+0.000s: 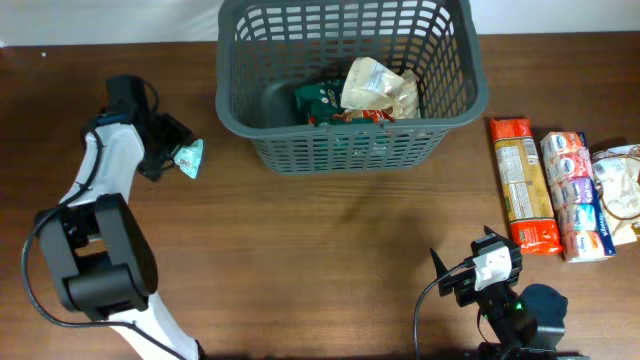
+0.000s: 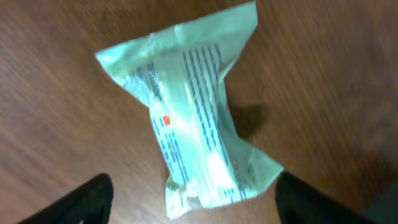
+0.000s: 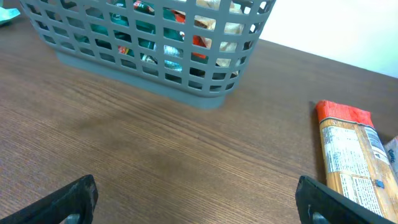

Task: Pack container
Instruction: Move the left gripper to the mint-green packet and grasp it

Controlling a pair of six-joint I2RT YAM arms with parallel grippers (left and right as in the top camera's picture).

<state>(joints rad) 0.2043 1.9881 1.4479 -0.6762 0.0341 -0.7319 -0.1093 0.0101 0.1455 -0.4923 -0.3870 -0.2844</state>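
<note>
I see left claw [image 2: 194, 186] spread above mint packet [image 2: 189, 118] on table [image 1: 330, 240] | right claw [image 3: 196, 193] spread, facing container [image 3: 149, 62]

No legible text — only blur

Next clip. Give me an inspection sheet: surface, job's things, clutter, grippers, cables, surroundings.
Surface: brown wooden table.
Job's things: grey container at the far side, cream packet and green packet inside; pale green packet at left; orange-topped packet, blue-pink pack and white packet waiting at right.
Clutter: nothing seen.
Grippers: left gripper open, astride the pale green packet; right gripper open, empty.
Cables: black cable by the left arm's base, second cable by the right.
Surroundings: white wall behind.
</note>
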